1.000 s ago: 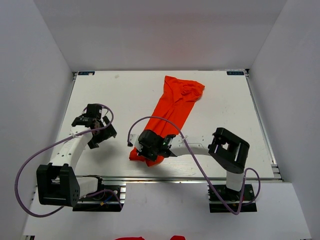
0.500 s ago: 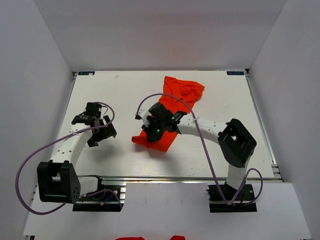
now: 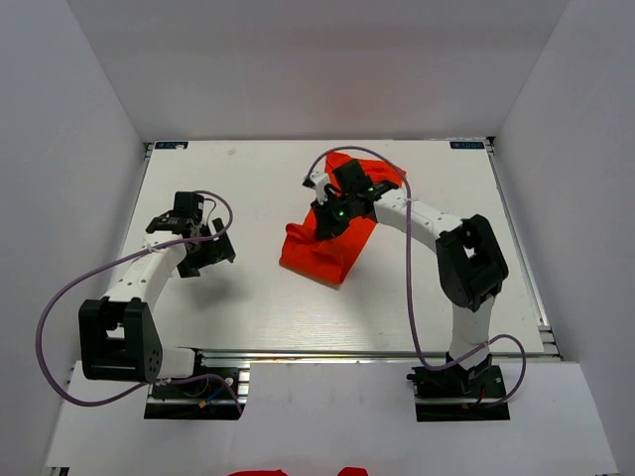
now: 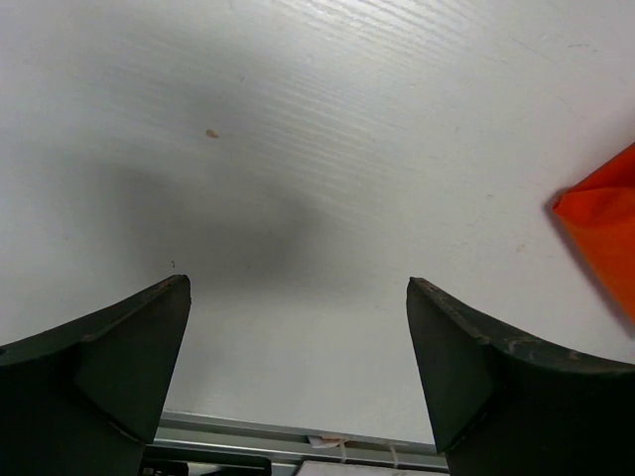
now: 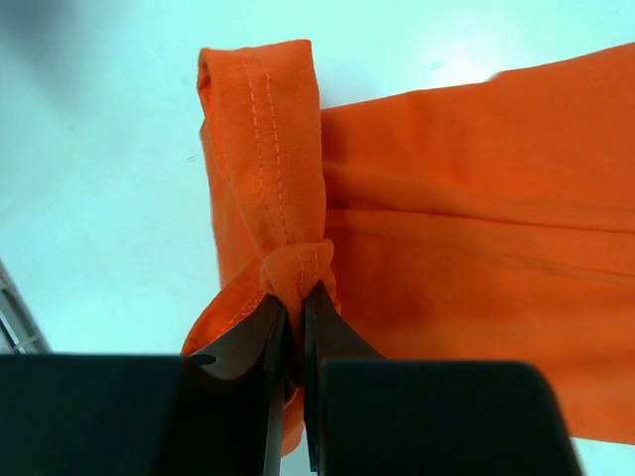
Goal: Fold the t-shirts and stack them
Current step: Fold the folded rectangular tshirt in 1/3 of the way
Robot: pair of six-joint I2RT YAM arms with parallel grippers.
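Pinching a bunched hem, the right gripper [image 5: 294,297] was clamped on the t-shirt [image 3: 319,258]. Cloth was plain bright orange-red and thin, stitched seam showing, doubled over itself. It lay right of centre on the table [image 3: 228,297], far end partly under the arm. To its left the left gripper [image 4: 298,293] hung spread wide, holding nothing. Count: one t-shirt on table, two grippers.

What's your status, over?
Right gripper shut on t-shirt hem, cloth doubled over itself. Left gripper open, above table, off the shirt. Nothing in the way.
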